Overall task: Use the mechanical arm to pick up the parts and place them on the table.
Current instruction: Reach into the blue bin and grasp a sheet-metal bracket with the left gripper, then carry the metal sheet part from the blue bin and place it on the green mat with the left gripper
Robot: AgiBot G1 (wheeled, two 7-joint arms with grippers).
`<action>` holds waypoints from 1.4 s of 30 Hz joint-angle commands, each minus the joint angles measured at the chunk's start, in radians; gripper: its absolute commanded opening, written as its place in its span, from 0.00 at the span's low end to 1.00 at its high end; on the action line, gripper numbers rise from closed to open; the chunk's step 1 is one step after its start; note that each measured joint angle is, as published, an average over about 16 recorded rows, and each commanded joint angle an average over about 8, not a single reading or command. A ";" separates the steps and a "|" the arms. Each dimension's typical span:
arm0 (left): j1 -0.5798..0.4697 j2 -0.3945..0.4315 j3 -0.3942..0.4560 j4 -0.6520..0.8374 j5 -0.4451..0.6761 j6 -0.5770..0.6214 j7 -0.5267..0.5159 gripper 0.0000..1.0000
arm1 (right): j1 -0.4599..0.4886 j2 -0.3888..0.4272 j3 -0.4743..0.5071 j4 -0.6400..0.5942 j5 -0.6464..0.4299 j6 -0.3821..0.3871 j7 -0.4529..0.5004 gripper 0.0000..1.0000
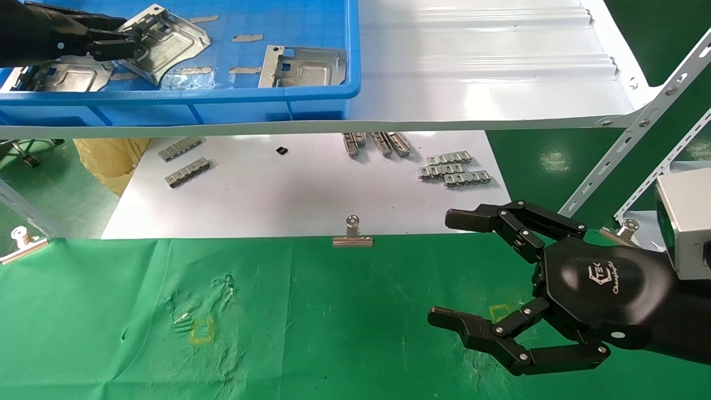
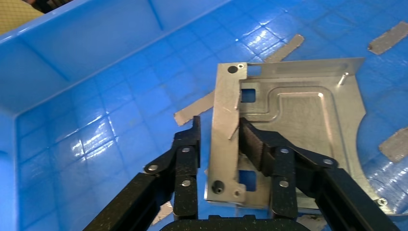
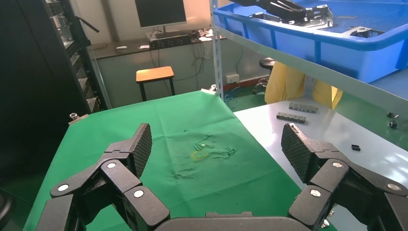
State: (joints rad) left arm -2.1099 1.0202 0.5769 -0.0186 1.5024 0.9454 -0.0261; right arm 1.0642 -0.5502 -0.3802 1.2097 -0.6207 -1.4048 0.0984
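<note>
My left gripper (image 1: 126,41) reaches into the blue bin (image 1: 222,105) at the far left and is closing on a silver stamped part (image 1: 169,41), which sits tilted with one side raised. In the left wrist view the gripper (image 2: 219,129) has its jaws on either side of the part's bent, holed flange (image 2: 227,120). Two more parts lie flat in the bin, one (image 1: 303,66) to the right and one (image 1: 66,75) under my left arm. My right gripper (image 1: 444,269) is open and empty above the green table (image 1: 333,322) at the near right. It also shows open in the right wrist view (image 3: 216,149).
The bin stands on a white shelf (image 1: 472,83) with a slanted metal brace (image 1: 639,128) on the right. Below, a white sheet (image 1: 305,189) holds small ribbed strips (image 1: 455,169). A binder clip (image 1: 352,233) clamps its front edge. Yellow squares (image 1: 201,329) mark the wrinkled cloth.
</note>
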 commanded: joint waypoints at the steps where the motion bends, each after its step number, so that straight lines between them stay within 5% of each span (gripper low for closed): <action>1: 0.000 0.000 -0.003 0.003 -0.004 -0.005 0.002 0.00 | 0.000 0.000 0.000 0.000 0.000 0.000 0.000 1.00; 15: -0.012 -0.027 -0.058 -0.018 -0.086 0.120 0.036 0.00 | 0.000 0.000 0.000 0.000 0.000 0.000 0.000 1.00; 30: -0.004 -0.078 -0.101 -0.105 -0.186 0.641 0.124 0.00 | 0.000 0.000 0.000 0.000 0.000 0.000 0.000 1.00; 36: 0.052 -0.110 -0.075 -0.273 -0.274 0.665 0.101 0.00 | 0.000 0.000 0.000 0.000 0.000 0.000 0.000 1.00; 42: 0.171 -0.216 0.006 -0.594 -0.468 0.663 0.011 0.00 | 0.000 0.000 0.000 0.000 0.000 0.000 0.000 1.00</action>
State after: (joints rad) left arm -1.9459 0.7977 0.5848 -0.5938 1.0371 1.6069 -0.0039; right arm 1.0642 -0.5502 -0.3802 1.2097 -0.6207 -1.4048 0.0984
